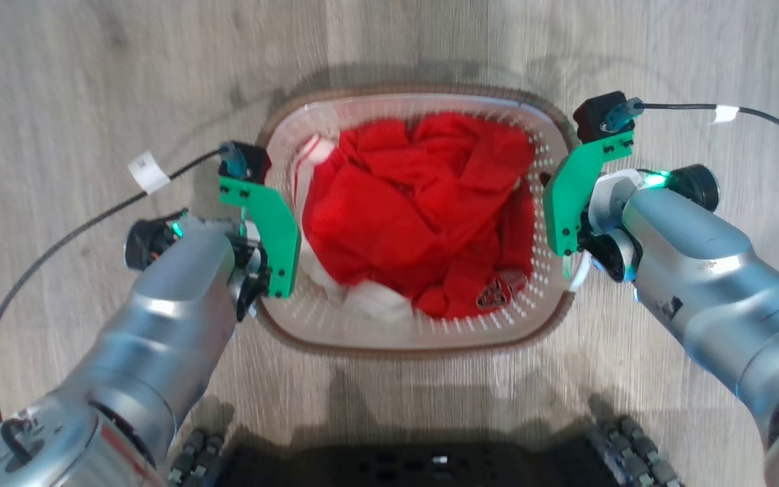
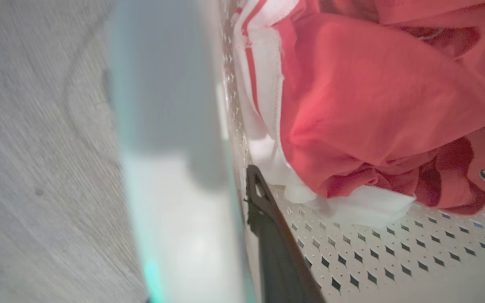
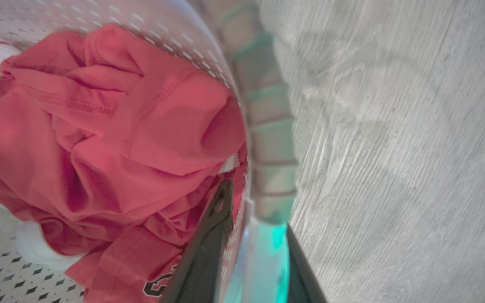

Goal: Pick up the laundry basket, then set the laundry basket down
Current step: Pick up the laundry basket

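Where the basket (image 1: 423, 348) shows mid-frame, your right gripper (image 3: 256, 208) pinches its rim; your left gripper (image 1: 251, 279) pinches it too.

surface: pale grey wood-grain floor (image 1: 58, 81) | on it: laundry basket (image 1: 416, 341), between my left pincer (image 1: 261, 270) and right pincer (image 1: 575, 260); can't tell if it touches the planks | my wheeled base (image 1: 430, 467), behind both pincers
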Controlling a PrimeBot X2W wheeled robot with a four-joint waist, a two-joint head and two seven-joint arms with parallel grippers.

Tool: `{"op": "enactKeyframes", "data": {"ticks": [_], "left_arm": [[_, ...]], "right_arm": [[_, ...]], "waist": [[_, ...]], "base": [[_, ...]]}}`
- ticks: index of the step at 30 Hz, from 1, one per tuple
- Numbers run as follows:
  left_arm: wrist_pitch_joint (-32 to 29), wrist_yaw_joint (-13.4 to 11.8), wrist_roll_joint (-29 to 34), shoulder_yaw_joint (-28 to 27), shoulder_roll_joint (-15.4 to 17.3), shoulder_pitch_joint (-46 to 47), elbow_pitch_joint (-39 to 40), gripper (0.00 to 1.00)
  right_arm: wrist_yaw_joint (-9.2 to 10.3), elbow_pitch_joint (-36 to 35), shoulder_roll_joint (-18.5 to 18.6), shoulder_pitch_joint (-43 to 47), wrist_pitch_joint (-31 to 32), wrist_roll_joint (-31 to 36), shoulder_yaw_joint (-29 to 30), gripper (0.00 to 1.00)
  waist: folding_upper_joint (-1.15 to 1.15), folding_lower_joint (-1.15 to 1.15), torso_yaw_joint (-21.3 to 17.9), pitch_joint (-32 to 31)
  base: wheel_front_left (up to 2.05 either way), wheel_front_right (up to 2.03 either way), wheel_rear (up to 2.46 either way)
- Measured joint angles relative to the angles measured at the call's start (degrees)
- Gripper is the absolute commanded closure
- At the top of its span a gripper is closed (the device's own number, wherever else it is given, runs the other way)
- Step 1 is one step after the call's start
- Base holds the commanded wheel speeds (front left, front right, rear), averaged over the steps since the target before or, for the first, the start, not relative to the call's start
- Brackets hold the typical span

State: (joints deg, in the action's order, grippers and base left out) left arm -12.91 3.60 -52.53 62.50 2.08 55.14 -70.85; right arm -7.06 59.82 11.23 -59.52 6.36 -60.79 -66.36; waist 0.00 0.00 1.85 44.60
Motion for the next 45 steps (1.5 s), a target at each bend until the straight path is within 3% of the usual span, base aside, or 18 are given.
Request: {"op": "enactKeyframes", "data": {"ticks": [12,33,45], "left_arm": [[-10.02,1.93,-3.74,3.16,-0.05,-5.42,0.11,1.00],[-23.71,2.21,-9.46,7.84,2.23,-18.48,3.34,1.00],[-27.41,2.21,-11.31,9.25,3.91,-18.97,5.44,1.00]], "right_arm": [[0.03,-3.85,1.86,5.19,8.47,-7.56,-4.81,1.00],[0.51,-3.81,-1.07,19.41,17.37,-11.63,-7.11,1.00],[0.51,-2.61,-2.53,19.87,18.98,-11.88,-7.30,1.00]], "waist": [[0.00,0.00,2.28,-13.68],[0.01,-0.01,4.91,-40.84],[0.00,-0.01,5.90,-47.86]], "base": [[0.00,0.00,0.00],[0.00,0.00,0.00],[0.00,0.00,0.00]]}}
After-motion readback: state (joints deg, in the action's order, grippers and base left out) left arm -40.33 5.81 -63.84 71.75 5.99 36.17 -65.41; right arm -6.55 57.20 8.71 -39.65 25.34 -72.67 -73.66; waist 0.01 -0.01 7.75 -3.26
